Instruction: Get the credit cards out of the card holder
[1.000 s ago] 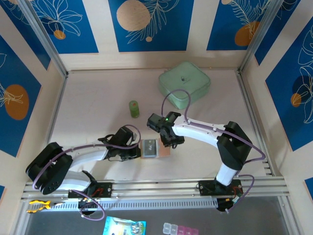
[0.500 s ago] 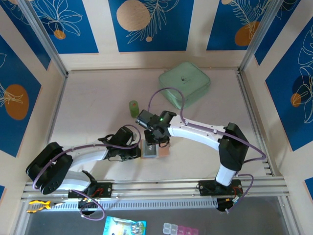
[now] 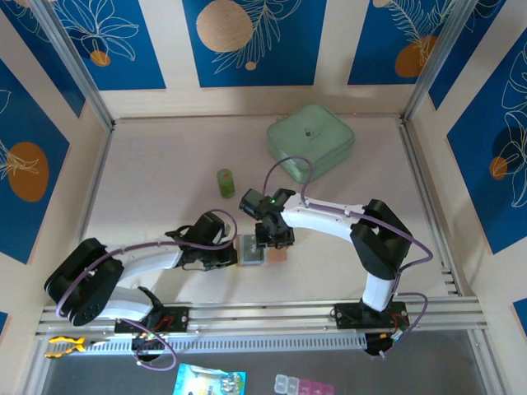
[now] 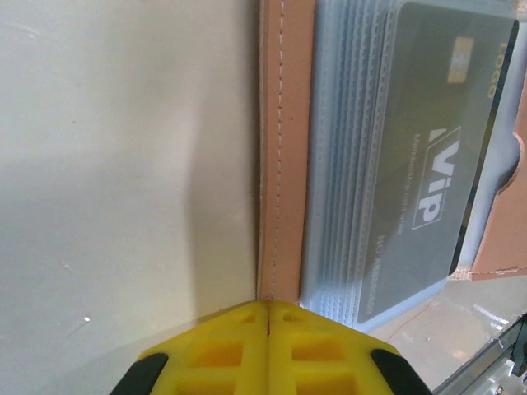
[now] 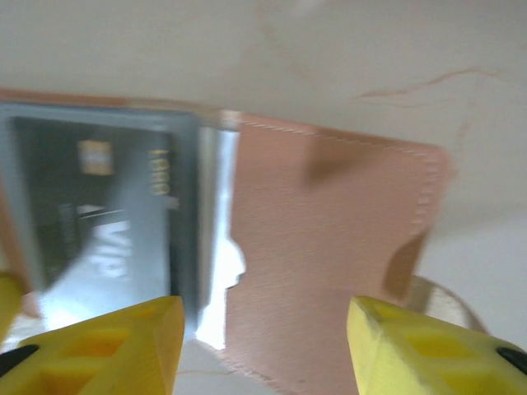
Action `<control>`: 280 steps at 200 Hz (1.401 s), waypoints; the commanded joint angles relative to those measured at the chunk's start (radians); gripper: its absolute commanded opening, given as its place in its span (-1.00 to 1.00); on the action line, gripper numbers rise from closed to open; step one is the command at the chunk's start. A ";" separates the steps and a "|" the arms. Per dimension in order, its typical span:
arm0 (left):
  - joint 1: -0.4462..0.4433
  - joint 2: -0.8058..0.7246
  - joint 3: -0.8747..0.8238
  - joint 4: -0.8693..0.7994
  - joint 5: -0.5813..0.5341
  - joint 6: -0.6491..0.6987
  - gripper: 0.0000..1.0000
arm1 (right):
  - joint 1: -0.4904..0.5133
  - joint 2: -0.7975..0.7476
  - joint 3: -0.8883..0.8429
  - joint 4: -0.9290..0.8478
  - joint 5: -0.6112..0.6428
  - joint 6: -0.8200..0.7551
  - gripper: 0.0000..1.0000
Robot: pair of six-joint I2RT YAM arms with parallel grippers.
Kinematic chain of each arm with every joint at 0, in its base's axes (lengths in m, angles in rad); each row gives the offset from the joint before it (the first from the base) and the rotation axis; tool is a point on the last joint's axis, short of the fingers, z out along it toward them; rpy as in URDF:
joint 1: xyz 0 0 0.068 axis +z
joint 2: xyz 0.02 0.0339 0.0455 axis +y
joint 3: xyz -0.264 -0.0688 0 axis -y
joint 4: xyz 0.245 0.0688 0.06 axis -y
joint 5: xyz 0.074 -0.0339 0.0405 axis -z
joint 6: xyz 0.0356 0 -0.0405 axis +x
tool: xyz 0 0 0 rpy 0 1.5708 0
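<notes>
Tan stitched card holder open, dark VIP card inside.

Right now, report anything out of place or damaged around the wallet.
Nothing stands out. The tan leather card holder lies open on the table, and the dark grey VIP card sits straight inside it.

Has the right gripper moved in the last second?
Yes. The right gripper shifted left, nearer the green cylinder, and is over the card holder.
</notes>
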 commanded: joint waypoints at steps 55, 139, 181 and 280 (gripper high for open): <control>-0.004 0.035 -0.013 -0.040 0.002 0.013 -0.89 | -0.037 0.017 -0.041 -0.044 0.068 0.004 0.51; -0.003 0.020 -0.026 -0.033 0.004 0.005 -0.89 | -0.044 0.103 -0.118 0.066 -0.003 0.000 0.62; -0.004 0.007 -0.027 -0.012 0.017 -0.013 -0.89 | -0.054 0.126 -0.167 0.130 -0.055 -0.003 0.62; 0.000 -0.116 0.040 -0.122 -0.019 0.001 -0.89 | -0.072 0.032 -0.188 0.142 -0.087 -0.031 0.61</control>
